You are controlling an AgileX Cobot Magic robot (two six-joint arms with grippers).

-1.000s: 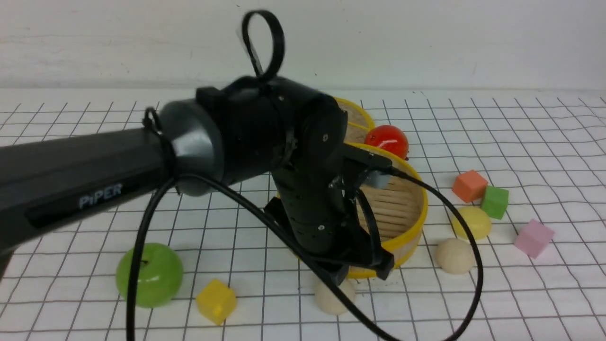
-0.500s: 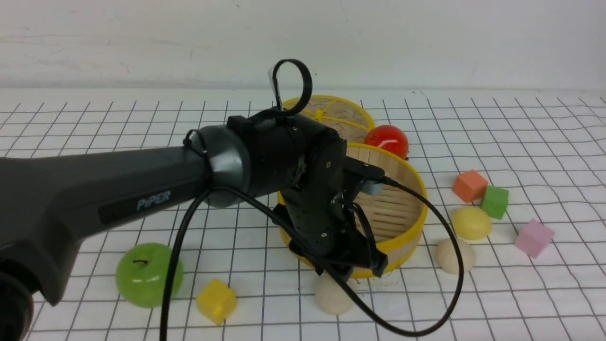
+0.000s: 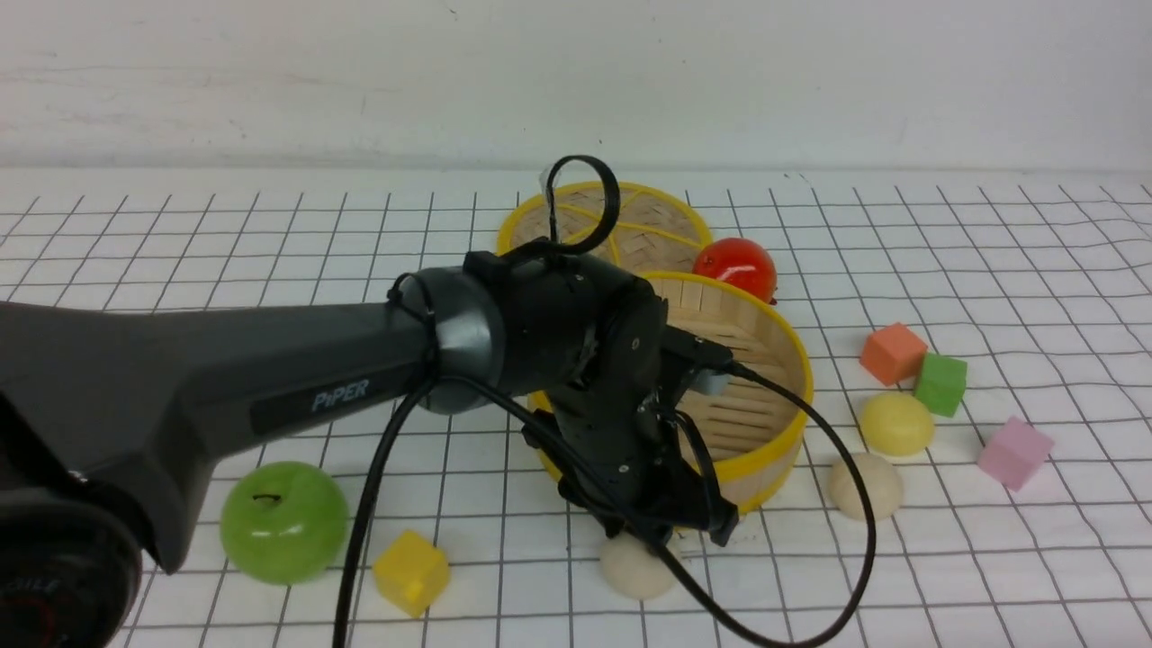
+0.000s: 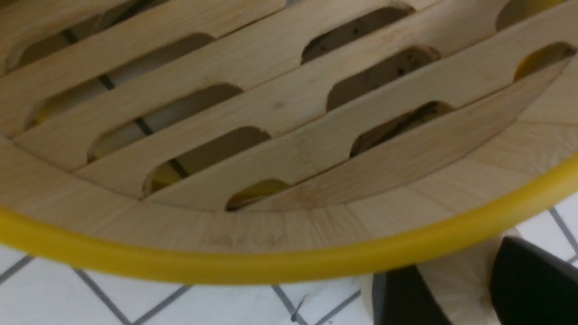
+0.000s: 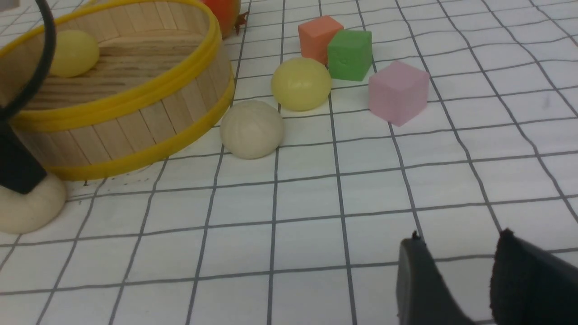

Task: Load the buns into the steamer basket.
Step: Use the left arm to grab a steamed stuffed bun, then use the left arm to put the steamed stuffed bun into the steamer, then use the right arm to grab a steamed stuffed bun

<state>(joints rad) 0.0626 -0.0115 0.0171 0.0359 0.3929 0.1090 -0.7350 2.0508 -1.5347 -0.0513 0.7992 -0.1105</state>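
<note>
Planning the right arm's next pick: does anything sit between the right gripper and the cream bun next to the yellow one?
Nothing visible does: only bare table lies between the right gripper and that cream bun. The yellow bun lies beyond it, the basket off to its side.

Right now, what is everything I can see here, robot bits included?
steamer basket: one, bamboo with yellow rims, centre
lid: one, woven, yellow-rimmed, behind the basket
buns: four; pale yellow bun inside the basket; second pale yellow bun and cream bun to its right; front cream bun before it
tomato: one, red, behind the basket
apple: one, green, front left
cubes: four; yellow cube by the apple; orange cube, green cube, pink cube right
left gripper: black, open over the front cream bun
right gripper: black, open, empty
</note>
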